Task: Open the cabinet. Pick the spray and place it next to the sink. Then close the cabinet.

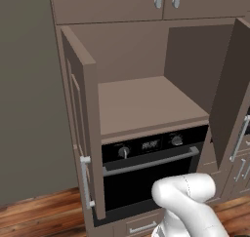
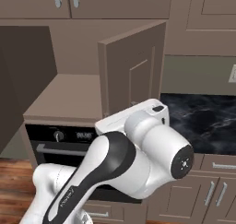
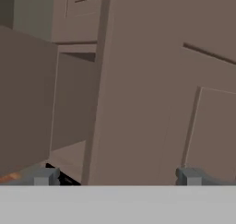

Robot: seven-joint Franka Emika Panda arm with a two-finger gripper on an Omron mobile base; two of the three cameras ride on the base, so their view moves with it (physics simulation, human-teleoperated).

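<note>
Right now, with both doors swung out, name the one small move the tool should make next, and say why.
Probably press the tool forward against the right door of the tall grey-brown two-door cabinet to start swinging it shut. The fingers are spread with nothing between them, that door's recessed panel sits close ahead in the hand view, and both doors stand open.
</note>
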